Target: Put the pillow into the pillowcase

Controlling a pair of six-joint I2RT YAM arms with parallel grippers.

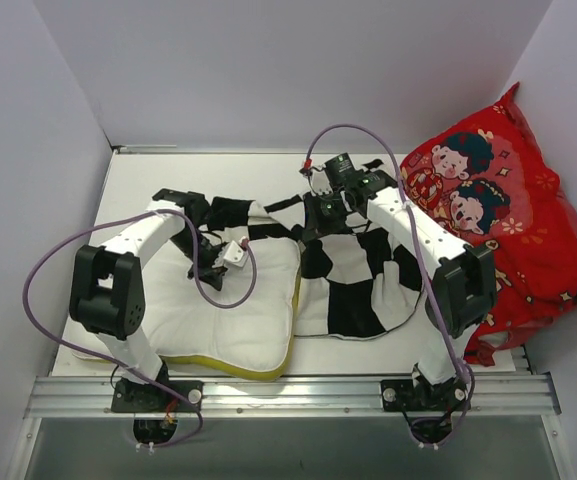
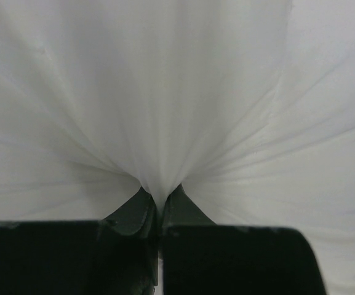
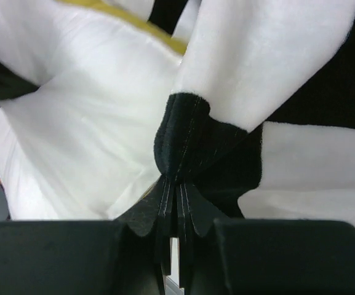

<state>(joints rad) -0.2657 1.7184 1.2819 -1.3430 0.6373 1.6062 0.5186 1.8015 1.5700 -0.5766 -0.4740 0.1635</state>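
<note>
The cream-white pillow [image 1: 233,315] with a yellow edge band lies at the table's left and middle. The black and white checkered pillowcase [image 1: 363,280] lies to its right, its far edge overlapping the pillow's far side. My left gripper [image 1: 211,270] is shut on a pinch of the pillow's white fabric [image 2: 159,123], which fans out from the fingers [image 2: 141,212]. My right gripper [image 1: 323,215] is shut on a bunched black fold of the pillowcase [image 3: 186,144] at its far edge; the pillow [image 3: 85,123] shows just left of it.
A large red cartoon-printed cushion [image 1: 508,215] leans against the right wall. White walls close the back and both sides. A metal rail [image 1: 288,395] runs along the near edge. Purple cables [image 1: 43,270] loop from both arms.
</note>
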